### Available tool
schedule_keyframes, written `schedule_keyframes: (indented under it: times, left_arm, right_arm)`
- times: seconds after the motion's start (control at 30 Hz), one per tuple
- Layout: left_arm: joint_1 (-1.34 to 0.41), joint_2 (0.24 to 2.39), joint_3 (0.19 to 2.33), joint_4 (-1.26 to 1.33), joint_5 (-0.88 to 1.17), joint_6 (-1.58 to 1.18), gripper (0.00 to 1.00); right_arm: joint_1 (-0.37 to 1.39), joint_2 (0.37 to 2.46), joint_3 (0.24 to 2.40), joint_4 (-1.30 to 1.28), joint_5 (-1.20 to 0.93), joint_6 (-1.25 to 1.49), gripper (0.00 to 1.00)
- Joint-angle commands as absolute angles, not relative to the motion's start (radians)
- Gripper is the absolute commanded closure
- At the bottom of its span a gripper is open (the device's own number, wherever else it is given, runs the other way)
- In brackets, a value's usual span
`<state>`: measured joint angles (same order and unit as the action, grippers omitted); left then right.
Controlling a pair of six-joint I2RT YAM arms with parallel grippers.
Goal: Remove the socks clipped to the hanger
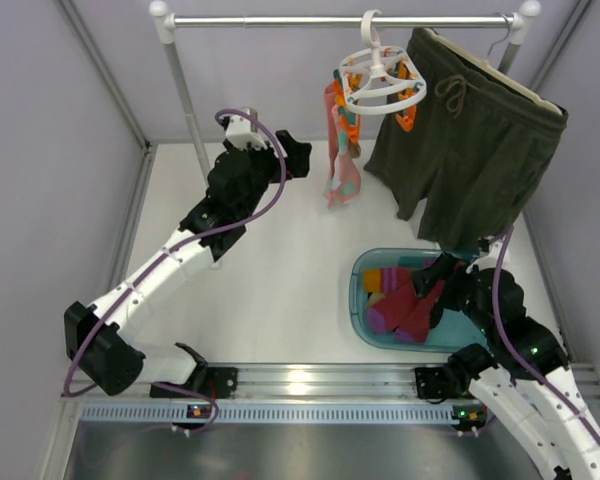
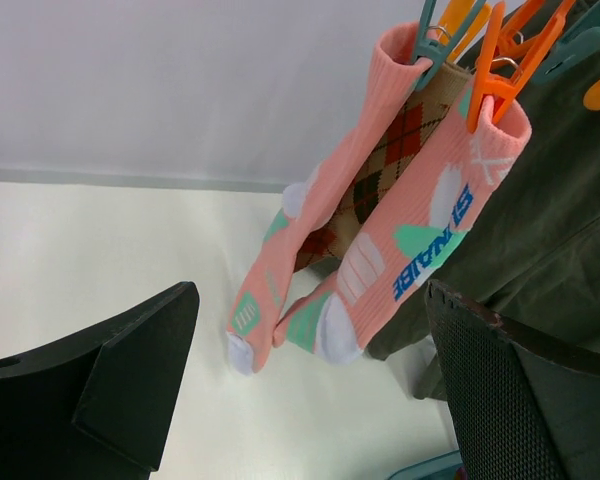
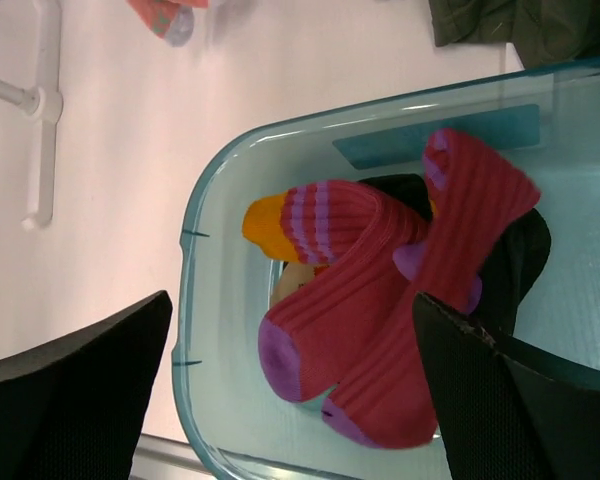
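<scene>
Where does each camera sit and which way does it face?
Top external: above, behind the robot, looking down at hanger and bin; both arms show.
Left wrist: faces the clipped pink socks; open left end effector frames them.
Right wrist: looks into the bin at magenta socks; open right end effector shows.
Shared: top and left wrist both show pink socks.

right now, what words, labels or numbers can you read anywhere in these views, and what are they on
"STRAIBE" or close to it: blue capitals running along the front pink sock, which hangs from an orange clip; folds distort the letters, so the spelling is uncertain.
Label patch on the bin: no text legible.
Nothing else readable in any view.
</scene>
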<state>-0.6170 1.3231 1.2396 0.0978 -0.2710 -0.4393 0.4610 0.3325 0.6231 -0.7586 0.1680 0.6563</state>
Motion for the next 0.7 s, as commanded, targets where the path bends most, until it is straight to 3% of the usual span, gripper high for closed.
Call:
schedule_keyframes:
  times: [0.0,0.13,0.3,0.5,0.6,0.67]
  left_arm:
    - [-0.615,1.278,1.269,0.091,-0.285,-0.407,0.02]
    - [-0.615,1.272,1.276,0.072,-0.270,-0.387,0.02]
    - [-0.614,1.250,1.290,0.009,-0.239,-0.391,0.02]
    - [-0.614,1.186,1.252,-0.031,-0.236,-0.410,0.02]
    - [-0.615,1.160,1.253,-0.055,-0.244,-0.402,0.02]
    - [-0.614,1.143,1.256,-0.066,-0.229,-0.400,0.02]
  right_arm:
    - [0.474,0.342,0.684,-0.785,0.149,0.626,0.01]
    - [0.472,0.429,0.735,-0.681,0.063,0.514,0.01]
    - [0.472,0.616,0.609,-0.002,-0.303,0.492,0.01]
    - [0.538,1.004,0.764,0.294,-0.145,0.355,0.02]
    - [0.586,1.168,0.851,0.423,-0.058,0.296,0.16]
    - [0.592,1.251,0.902,0.524,-0.009,0.261,0.19]
